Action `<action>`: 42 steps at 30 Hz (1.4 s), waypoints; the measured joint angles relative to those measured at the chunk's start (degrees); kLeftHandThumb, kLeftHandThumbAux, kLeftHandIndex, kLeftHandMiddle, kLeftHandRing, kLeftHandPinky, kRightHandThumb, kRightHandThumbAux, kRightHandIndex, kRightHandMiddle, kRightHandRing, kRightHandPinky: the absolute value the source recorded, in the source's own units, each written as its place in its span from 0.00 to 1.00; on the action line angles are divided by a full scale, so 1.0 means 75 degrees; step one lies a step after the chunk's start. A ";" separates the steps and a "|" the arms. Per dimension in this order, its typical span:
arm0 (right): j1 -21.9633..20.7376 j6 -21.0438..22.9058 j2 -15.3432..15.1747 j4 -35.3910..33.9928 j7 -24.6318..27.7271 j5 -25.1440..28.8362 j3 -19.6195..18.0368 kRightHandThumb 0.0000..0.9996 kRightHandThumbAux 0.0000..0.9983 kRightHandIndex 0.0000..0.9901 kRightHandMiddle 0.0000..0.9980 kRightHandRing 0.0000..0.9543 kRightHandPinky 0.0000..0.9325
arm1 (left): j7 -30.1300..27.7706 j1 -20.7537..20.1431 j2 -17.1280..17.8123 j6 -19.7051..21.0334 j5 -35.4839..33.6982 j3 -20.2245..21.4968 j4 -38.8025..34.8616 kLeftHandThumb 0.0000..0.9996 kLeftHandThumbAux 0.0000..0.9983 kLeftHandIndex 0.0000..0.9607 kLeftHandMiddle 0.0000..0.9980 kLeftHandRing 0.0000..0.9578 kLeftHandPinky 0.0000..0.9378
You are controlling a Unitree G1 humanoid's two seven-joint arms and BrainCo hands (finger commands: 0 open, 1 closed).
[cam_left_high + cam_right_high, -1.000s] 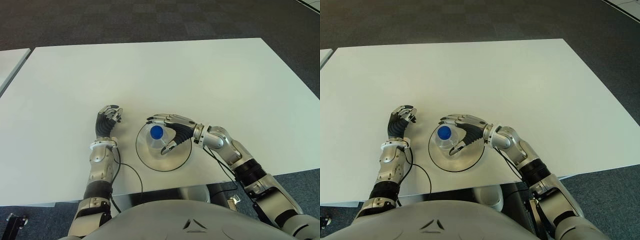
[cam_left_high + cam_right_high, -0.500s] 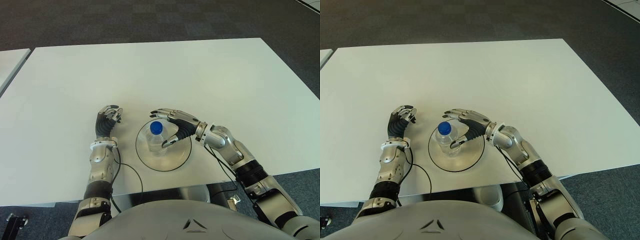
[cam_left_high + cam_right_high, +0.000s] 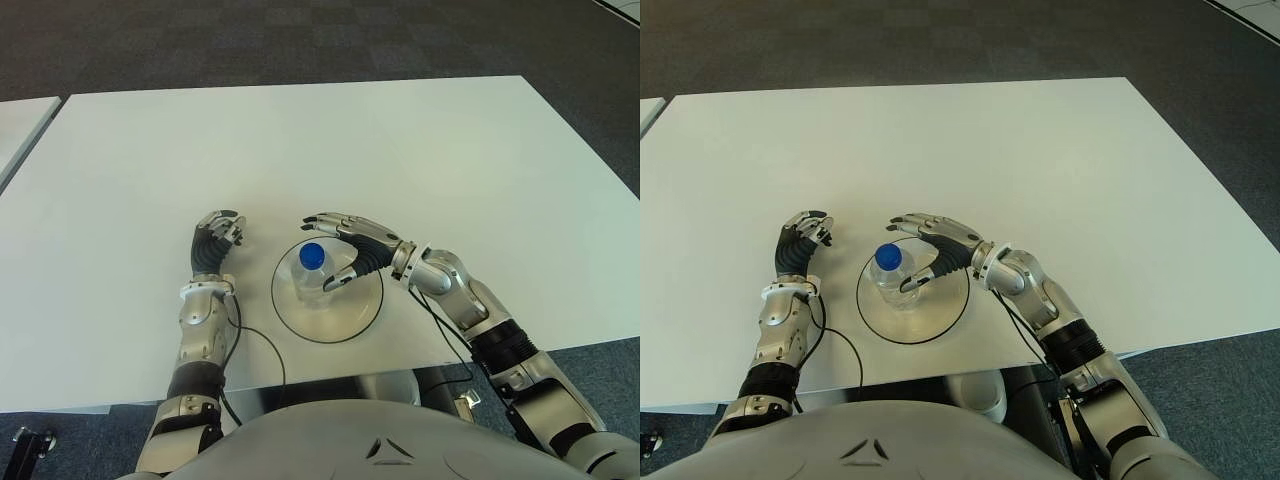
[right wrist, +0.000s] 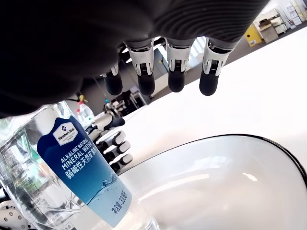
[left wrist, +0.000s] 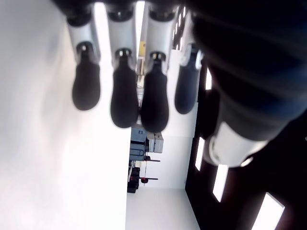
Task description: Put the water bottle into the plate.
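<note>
- On the white table [image 3: 420, 150], the clear plastic water bottle with a blue cap [image 3: 312, 268] stands upright inside the round white black-rimmed plate [image 3: 352, 312].
- Right hand [image 3: 352, 248] beside it, fingers spread, empty.
- Left hand [image 3: 216, 238] left of the plate, curled, empty.

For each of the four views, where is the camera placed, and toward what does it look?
Left eye view: head, looking down at the table; both arms show.
Right eye view: same, slightly shifted; both share the water bottle in the plate.
Left wrist view: close under the left hand.
Right wrist view: under the right hand, facing bottle and plate.
</note>
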 measured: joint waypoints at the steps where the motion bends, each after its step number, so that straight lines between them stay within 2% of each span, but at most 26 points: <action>1: 0.0000 0.0000 -0.0001 -0.0001 0.0000 0.0000 -0.0005 0.40 0.28 0.00 0.00 0.00 0.00 | -0.0014 0.0000 0.0009 -0.0024 -0.0001 -0.0002 0.0016 0.71 0.72 0.45 0.68 0.70 0.70; 10: 0.0023 0.0000 -0.0014 -0.0073 -0.0010 0.0196 -0.0251 0.37 0.26 0.00 0.00 0.00 0.00 | -0.0132 -0.0003 0.0108 -0.0128 -0.0002 -0.0011 0.0113 0.71 0.72 0.45 0.69 0.71 0.71; 22: 0.0167 -0.0001 -0.0001 -0.0197 0.0007 0.1018 -0.0746 0.42 0.22 0.00 0.00 0.00 0.00 | -0.0149 -0.0033 0.0230 -0.0038 0.0003 -0.0052 0.0164 0.71 0.72 0.45 0.70 0.73 0.73; 36: 0.0331 0.0111 -0.0049 -0.0428 0.0027 0.1555 -0.1438 0.45 0.20 0.00 0.00 0.00 0.00 | -0.0149 -0.0035 0.0292 -0.0149 0.0098 -0.0188 0.0195 0.71 0.72 0.45 0.71 0.73 0.75; 42: 0.0408 0.0211 -0.0194 -0.0616 0.0382 0.2290 -0.1840 0.49 0.21 0.00 0.00 0.00 0.00 | -0.0152 -0.0039 0.0299 -0.0056 0.0053 -0.0204 0.0188 0.71 0.72 0.45 0.70 0.72 0.72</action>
